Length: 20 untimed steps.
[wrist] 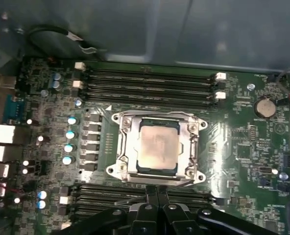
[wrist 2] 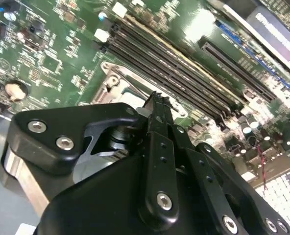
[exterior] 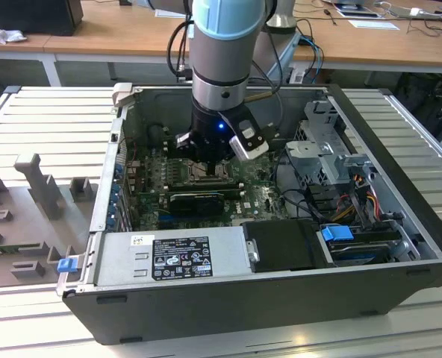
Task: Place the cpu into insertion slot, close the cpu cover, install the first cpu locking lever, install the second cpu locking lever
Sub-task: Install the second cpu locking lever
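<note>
Presently: cpu (wrist: 157, 147) seated in the insertion slot (wrist: 126, 128), cpu cover (wrist: 196, 147) down over it.
The gripper (wrist: 157, 192) stands just beside the socket's edge, fingers pinched together on nothing. In my judgement, lever work demands steady, low pressure, clear of the memory slots (wrist: 150, 81) beyond.

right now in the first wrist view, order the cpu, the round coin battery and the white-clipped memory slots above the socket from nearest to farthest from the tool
1. Pale silver square cpu, seated in the socket beside the tool.
2. Long black memory slots, across the socket.
3. Round silver coin battery, off towards the board's edge.
</note>
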Each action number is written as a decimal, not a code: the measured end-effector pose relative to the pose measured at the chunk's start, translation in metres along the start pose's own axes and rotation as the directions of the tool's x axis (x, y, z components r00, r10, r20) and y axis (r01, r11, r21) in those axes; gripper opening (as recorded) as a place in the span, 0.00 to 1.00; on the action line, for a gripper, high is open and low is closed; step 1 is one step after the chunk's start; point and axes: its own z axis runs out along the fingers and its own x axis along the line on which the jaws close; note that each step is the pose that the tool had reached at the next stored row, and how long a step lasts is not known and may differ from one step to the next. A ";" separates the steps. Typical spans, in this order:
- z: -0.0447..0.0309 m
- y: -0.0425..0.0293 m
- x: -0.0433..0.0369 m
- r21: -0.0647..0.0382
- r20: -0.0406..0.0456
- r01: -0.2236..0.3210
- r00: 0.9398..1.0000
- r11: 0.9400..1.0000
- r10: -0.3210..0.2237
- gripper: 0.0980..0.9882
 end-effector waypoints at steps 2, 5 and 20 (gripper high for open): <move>0.0007 -0.0003 0.0033 -0.002 0.000 0.003 1.000 1.000 -0.003 0.01; 0.0046 -0.0009 0.0055 -0.006 -0.001 0.011 1.000 1.000 -0.011 0.01; 0.0160 -0.0117 0.0251 -0.064 -0.001 0.060 0.998 0.996 -0.060 0.01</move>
